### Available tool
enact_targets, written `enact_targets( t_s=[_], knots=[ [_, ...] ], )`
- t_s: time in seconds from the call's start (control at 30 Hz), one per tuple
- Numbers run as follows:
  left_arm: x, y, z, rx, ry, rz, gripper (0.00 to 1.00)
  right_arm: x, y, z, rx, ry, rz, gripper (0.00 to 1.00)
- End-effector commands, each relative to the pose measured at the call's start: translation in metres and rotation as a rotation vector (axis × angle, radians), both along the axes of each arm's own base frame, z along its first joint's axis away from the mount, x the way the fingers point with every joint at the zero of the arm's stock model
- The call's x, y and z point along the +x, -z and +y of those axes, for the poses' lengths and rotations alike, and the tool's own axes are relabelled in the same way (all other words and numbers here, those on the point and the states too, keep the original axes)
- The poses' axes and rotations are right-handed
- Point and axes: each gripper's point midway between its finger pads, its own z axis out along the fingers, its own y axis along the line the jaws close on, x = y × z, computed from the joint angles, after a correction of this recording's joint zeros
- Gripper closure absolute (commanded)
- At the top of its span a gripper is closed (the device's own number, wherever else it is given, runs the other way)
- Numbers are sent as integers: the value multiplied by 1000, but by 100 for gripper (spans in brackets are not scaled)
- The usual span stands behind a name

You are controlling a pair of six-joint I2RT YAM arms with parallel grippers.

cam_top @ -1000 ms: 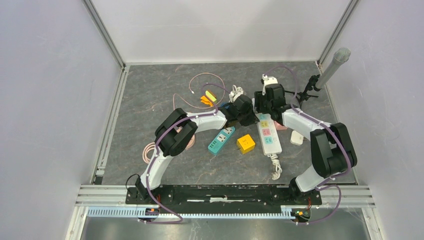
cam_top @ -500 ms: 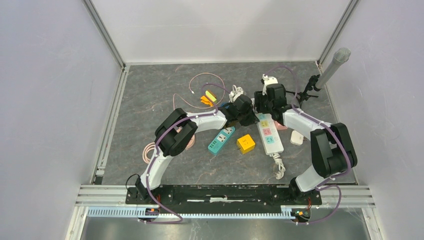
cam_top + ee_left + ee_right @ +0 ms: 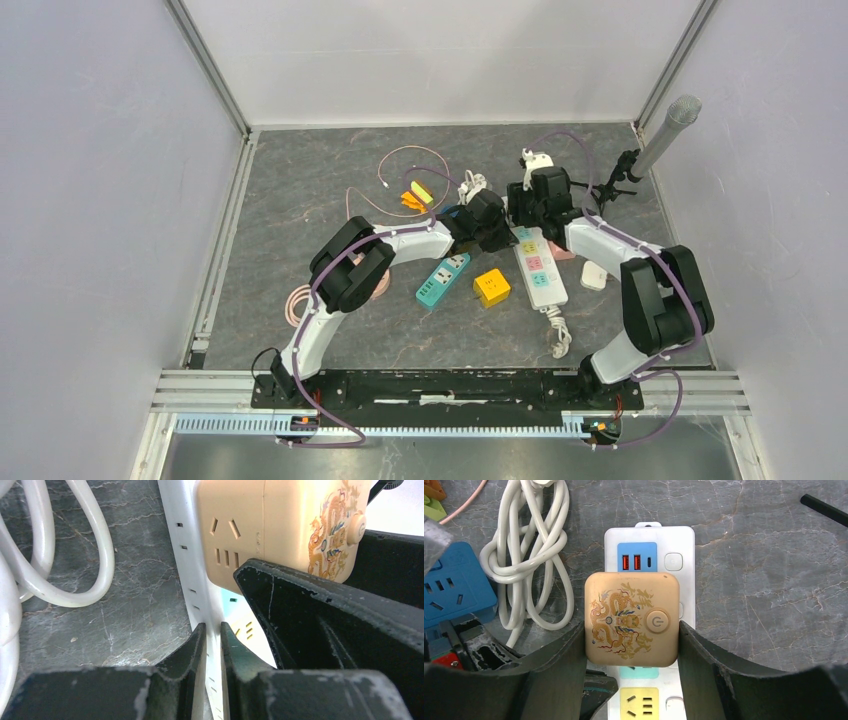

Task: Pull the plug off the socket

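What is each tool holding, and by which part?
Right tool clamps the beige plug by two opposite sides; left tool holds nothing, only presses against the white strip's edge.

White arm links (image 3: 412,240), black joints (image 3: 350,266), purple cables (image 3: 560,137), scuffed black fingers (image 3: 556,680)

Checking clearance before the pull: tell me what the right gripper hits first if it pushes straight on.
Probably the white power strip beneath the gold cube plug that the right gripper clamps; depth is unclear.

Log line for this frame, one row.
left gripper: jaws nearly shut, empty, pressing against white power strip edge | right gripper: jaws shut on beige dragon-print cube plug | plug: seated, not yet pulled
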Motion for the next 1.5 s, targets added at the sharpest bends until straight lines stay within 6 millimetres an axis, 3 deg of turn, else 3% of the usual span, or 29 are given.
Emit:
enact_targets(
  t_s=[0.0,0.2,0.33,0.53,0.77,0.97,1.13,1.3,1.47],
  knots=[
    [-6,36,14,82,-35,53,80,23,-60,31,193,-72,-113,100],
    [-6,35,14,80,-36,53,80,15,-46,48,204,-117,-93,100],
    [-6,35,14,79,-36,54,80,12,-43,48,166,-117,-92,100],
    [-6,35,14,75,-40,59,80,26,-71,28,196,-58,-128,100],
    [-2,30,14,20,-51,46,80,29,-93,10,193,40,-174,100],
    [-3,31,14,12,-49,49,80,28,-119,15,252,28,-259,100],
    [-3,31,15,11,-51,51,80,29,-122,20,265,7,-237,100],
    [-3,29,14,6,-47,42,79,29,-114,-4,174,106,-226,100],
    [-4,11,2,-87,36,-46,68,27,-116,-39,35,228,-251,100]
  ],
)
